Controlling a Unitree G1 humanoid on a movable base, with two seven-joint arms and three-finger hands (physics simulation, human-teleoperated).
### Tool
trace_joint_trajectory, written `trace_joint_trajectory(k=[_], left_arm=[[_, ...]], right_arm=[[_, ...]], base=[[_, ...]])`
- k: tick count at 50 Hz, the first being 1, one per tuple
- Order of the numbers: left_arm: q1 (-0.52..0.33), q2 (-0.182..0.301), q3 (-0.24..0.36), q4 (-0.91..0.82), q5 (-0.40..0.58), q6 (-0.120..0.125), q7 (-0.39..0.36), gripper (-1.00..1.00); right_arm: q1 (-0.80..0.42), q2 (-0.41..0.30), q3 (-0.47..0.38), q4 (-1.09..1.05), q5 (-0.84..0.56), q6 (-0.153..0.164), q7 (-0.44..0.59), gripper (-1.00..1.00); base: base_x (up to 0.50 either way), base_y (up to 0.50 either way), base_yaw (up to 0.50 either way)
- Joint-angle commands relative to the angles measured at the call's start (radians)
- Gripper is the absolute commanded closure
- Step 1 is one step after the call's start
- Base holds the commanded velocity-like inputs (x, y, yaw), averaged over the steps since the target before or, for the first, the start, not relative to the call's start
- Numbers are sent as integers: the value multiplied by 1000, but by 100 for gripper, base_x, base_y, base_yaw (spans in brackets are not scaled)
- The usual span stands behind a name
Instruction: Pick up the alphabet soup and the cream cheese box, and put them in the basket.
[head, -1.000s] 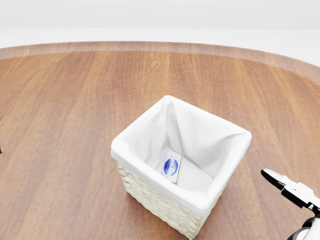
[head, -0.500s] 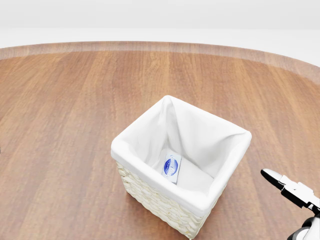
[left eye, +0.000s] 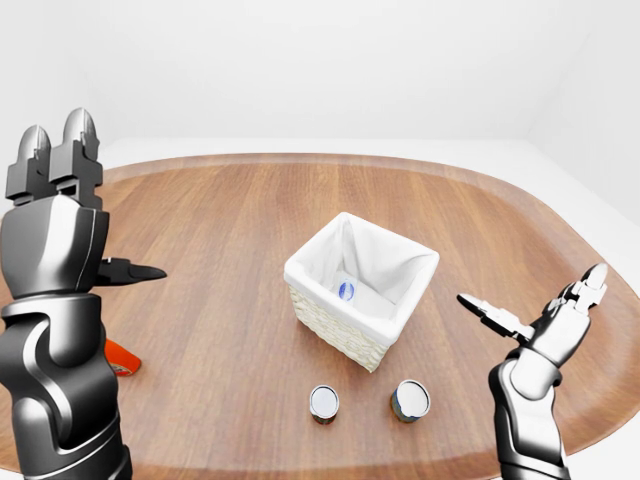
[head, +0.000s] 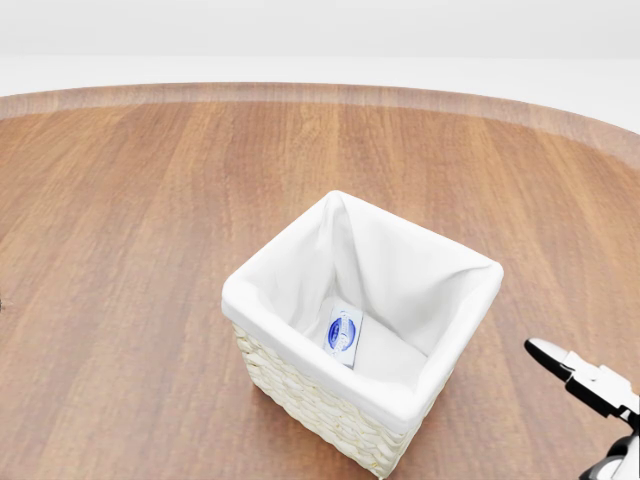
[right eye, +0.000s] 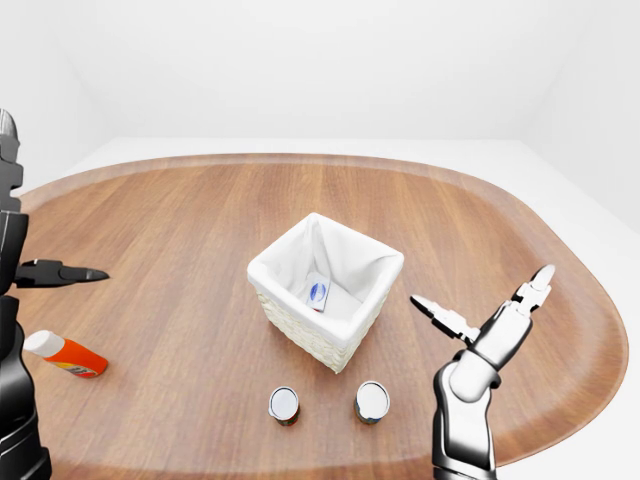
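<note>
Soup can (right eye: 372, 400) upright near the table's (right eye: 200, 200) near edge, beside a second can (right eye: 284, 404), both just short of the basket (left eye: 330, 325). Cream cheese box (head: 343, 335) already down inside the basket liner, mid-table. Right hand (right eye: 480, 325) up by the right edge, fingers spread, holding nothing. Left hand (left eye: 60, 215) raised at the left edge, fingers apart too. Orange tube (right eye: 65, 353) lying near the left edge.

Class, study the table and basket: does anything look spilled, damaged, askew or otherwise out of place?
Nothing stands out. The basket sits upright with a small box inside it, two cans stand upright below it, and an orange bottle lies on its side at the right-eye view's left. Nothing is spilled or visibly damaged.
</note>
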Motion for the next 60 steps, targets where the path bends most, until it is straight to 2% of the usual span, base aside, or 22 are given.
trace_joint_trajectory(k=[1,3,5,7,8,10,12,17,18,19,21,26,27,28,36,40,41,42,45,46,54,60], left_arm=[[-19,-3,21,-4,0,0,-25,-100],[-20,-1,20,-3,-4,0,-25,-100],[-18,-1,18,-1,-4,0,-22,-100],[-18,0,18,-1,-7,0,-22,-100],[-19,0,19,-2,-12,0,-23,-100],[-17,-1,19,-3,-15,0,-20,-100],[-16,-2,19,-4,-18,0,-19,-100],[-15,-3,24,-1,-31,0,-10,-100],[-12,-3,28,-10,-39,0,-9,-100],[-9,-4,24,-13,-37,0,-3,-100],[-2,-3,14,-8,-3,0,11,-100],[4,-17,7,-16,20,0,17,-100],[4,-19,6,-14,21,0,16,-100],[3,-20,6,-12,22,0,14,-100],[2,-23,5,-5,19,0,10,-100],[5,-25,5,0,20,0,16,-100],[5,-24,4,2,22,0,16,-100],[5,-25,3,2,23,0,16,-100],[7,-26,0,-2,32,0,15,-100],[6,-27,0,-2,34,0,14,-100],[6,-28,-3,-2,48,0,6,-100],[7,-34,-7,-10,58,0,-4,-100]], right_arm=[[0,7,1,-2,-21,-5,0,-100],[5,10,5,-22,-28,10,0,-100],[8,4,13,-22,-33,2,0,-100],[4,7,10,-20,-48,16,0,-100],[11,8,14,-43,-55,37,0,-100],[22,10,18,-70,-51,40,0,-100],[34,12,24,-105,-73,60,0,-100],[63,32,33,-162,-125,59,21,-100],[62,31,41,-164,-133,67,40,-100],[58,27,58,-176,-169,89,54,-100],[63,32,71,-185,-204,76,61,-100],[57,34,79,-189,-225,97,100,-100],[56,33,83,-195,-202,102,133,-100],[50,36,80,-177,-185,42,124,-100],[72,29,110,-192,-220,68,238,-100],[78,28,99,-214,-218,100,283,-100],[77,23,100,-227,-232,126,300,-100],[79,21,104,-236,-245,139,315,-100],[89,15,107,-241,-251,130,373,-100],[85,17,99,-239,-257,137,375,-100],[118,18,94,-230,-298,122,452,-100],[119,23,90,-222,-316,124,469,-100]], base=[[0,0,0],[0,0,0],[0,0,0],[0,0,0],[0,0,0],[0,0,0],[0,0,0],[0,0,0],[0,0,0],[0,0,0],[0,0,0],[0,0,0],[0,0,0],[0,0,0],[0,0,0],[0,0,0],[0,0,0],[0,0,0],[0,0,0],[0,0,0],[0,0,0],[0,0,0]])
